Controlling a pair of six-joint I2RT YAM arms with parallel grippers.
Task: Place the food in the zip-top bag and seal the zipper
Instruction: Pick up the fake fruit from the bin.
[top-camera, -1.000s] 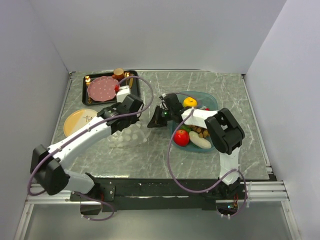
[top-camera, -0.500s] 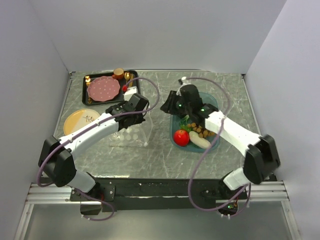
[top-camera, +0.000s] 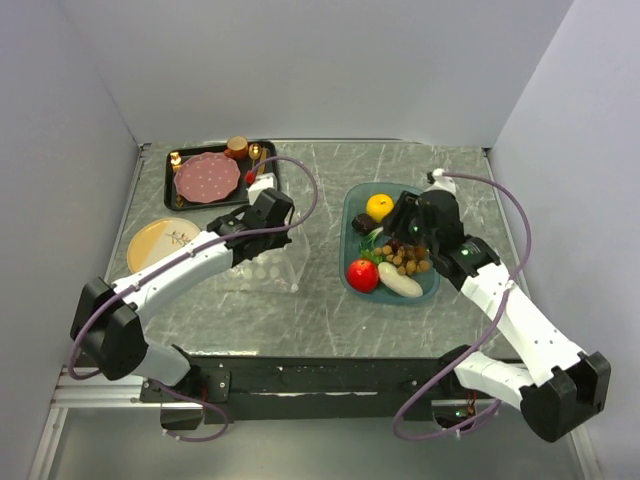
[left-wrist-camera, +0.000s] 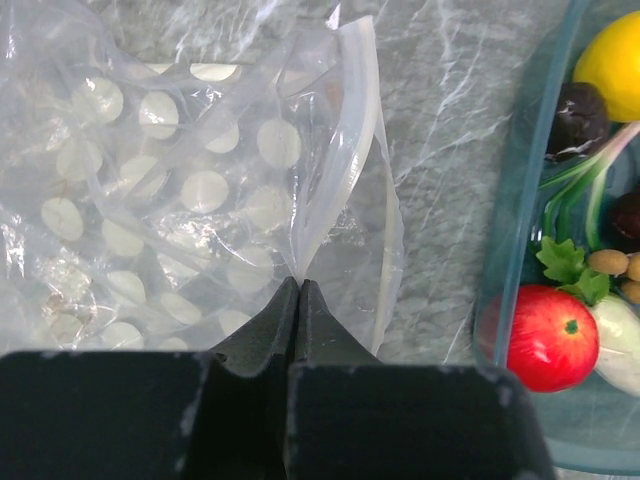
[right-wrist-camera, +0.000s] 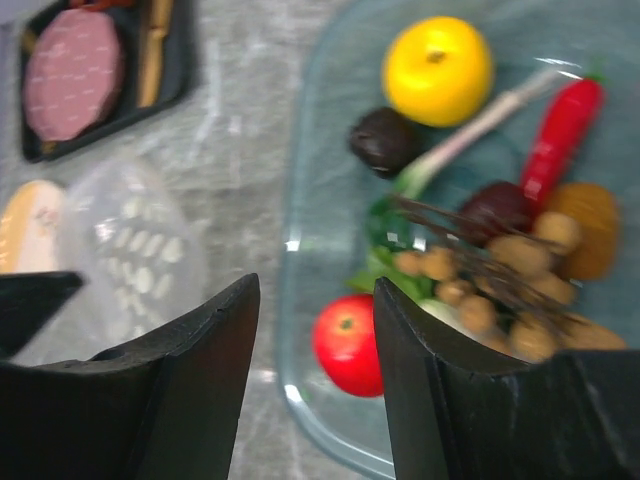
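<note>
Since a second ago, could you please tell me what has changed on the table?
The right end effector swung back from beside the mouth of the bag to above the tray, open and empty. The left end effector kept its pinch on the bag's edge, hardly shifting. The food stayed in the tray.

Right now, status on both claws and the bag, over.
Left claw shut on zip-top bag near mouth. Right claw open over teal tray, empty. Food all in tray. Nothing between tray and bag.
</note>
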